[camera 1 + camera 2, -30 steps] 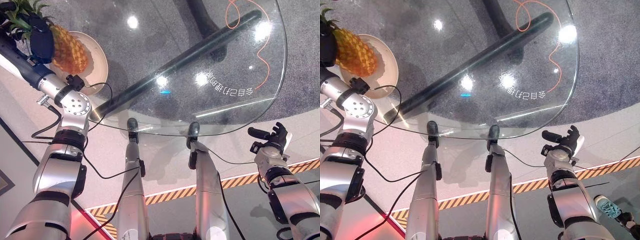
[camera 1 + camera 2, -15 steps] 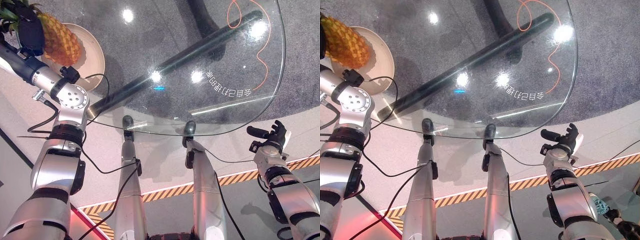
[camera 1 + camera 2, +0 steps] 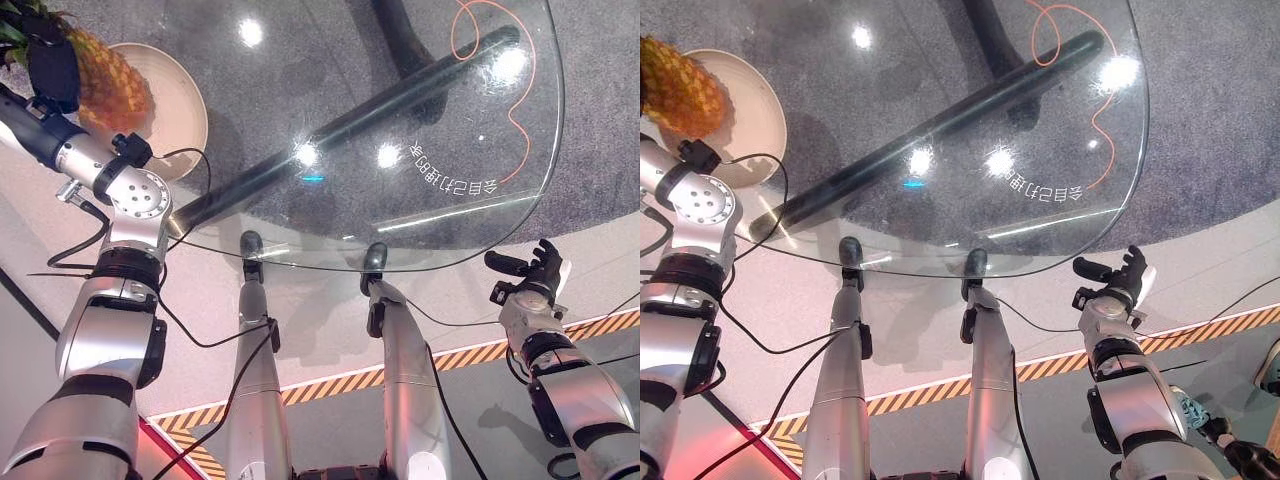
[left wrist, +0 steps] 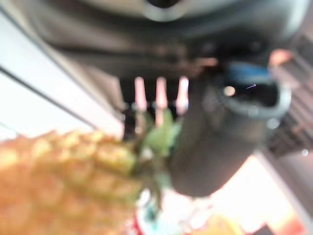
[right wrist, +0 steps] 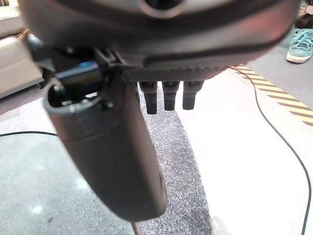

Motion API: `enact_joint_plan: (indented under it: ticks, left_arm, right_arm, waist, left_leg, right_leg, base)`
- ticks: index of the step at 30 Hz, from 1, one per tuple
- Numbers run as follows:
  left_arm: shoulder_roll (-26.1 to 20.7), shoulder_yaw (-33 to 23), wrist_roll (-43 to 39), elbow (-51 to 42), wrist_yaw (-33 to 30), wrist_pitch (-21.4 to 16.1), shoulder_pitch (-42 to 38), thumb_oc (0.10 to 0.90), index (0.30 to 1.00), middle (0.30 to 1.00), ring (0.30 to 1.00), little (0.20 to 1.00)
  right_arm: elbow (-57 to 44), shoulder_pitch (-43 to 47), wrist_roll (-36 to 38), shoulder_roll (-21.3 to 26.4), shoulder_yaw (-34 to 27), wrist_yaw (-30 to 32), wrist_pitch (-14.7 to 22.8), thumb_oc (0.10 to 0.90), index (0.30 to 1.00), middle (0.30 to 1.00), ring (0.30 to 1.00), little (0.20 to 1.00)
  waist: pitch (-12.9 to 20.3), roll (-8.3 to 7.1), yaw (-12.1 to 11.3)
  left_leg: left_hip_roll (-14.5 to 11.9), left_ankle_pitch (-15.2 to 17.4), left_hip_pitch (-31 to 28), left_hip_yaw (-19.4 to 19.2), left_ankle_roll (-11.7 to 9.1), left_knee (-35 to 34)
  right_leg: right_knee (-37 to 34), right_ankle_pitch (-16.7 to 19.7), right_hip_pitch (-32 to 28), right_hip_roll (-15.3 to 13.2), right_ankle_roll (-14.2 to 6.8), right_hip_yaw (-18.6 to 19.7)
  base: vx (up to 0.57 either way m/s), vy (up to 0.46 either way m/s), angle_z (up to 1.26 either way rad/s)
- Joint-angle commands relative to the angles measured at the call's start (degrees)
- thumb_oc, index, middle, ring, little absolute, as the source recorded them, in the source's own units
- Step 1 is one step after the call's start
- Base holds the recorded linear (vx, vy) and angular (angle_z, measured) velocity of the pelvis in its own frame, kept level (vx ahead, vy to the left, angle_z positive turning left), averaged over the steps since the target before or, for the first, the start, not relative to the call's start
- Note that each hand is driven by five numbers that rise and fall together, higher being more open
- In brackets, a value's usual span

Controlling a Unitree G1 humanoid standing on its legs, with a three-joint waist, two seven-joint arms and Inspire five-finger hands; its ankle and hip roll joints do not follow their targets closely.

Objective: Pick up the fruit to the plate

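eyes: overhead, sharing glass table (image 3: 400,130) | wrists: close along hands

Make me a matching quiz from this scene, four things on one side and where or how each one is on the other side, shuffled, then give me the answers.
Things:
1. pineapple
2. plate
3. right hand
4. orange line

Places or states:
A. on the glass table near its left edge, partly under the fruit
B. printed on the glass, looping at the far right
C. held by the left hand, over the plate
D. open and holding nothing, off the table's near right edge

Pairs: 1-C, 2-A, 3-D, 4-B
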State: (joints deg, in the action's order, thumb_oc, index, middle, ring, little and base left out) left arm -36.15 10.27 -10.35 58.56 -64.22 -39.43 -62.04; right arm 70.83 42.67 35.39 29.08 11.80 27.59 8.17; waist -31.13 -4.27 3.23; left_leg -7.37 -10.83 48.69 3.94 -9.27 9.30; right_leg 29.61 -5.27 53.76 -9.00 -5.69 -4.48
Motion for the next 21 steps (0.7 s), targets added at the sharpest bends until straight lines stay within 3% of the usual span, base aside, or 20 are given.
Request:
enact_joint_plan:
  ticks: [1,5,21]
  left_arm:
    - [-6.4,-2.7,2.4,-0.2,-1.7,-6.3,-7.1,0.394,0.552,0.552,0.552,0.494]
    - [-6.1,-2.7,2.6,-0.1,-1.9,-6.8,-7.0,0.429,0.582,0.582,0.582,0.529]
    - [-5.3,-3.2,2.6,-2.6,-1.2,-8.4,-4.9,0.424,0.578,0.578,0.578,0.524]
  right_arm:
    - [0.9,-2.0,-0.2,1.9,1.5,2.3,2.0,0.8,0.9,0.9,0.9,0.9]
    - [0.9,-2.0,-0.1,1.6,1.7,2.3,2.3,0.8,0.9,0.9,0.9,0.9]
    - [0.8,-2.4,0.3,1.2,1.4,2.8,2.8,0.8,0.9,0.9,0.9,0.9]
  waist:
    - [1.3,-2.76,-0.6]
    - [1.3,-2.86,-0.6]
    - [1.3,-3.04,-1.4]
  left_leg:
    - [3.1,11.0,0.0,-2.2,2.7,10.0]
    - [3.1,11.5,-0.4,-1.9,2.7,10.0]
    - [3.4,11.6,-0.6,-1.4,2.8,10.0]
  right_leg:
    - [-12.5,5.4,-6.9,5.1,0.2,-0.4]
    - [-12.6,5.0,-7.2,5.4,0.2,-0.1]
    - [-12.7,5.1,-7.7,5.5,0.0,-0.3]
  base:
    - [0.0,0.0,0.0]
    - [0.0,0.0,0.0]
    - [0.0,-0.004,0.0]
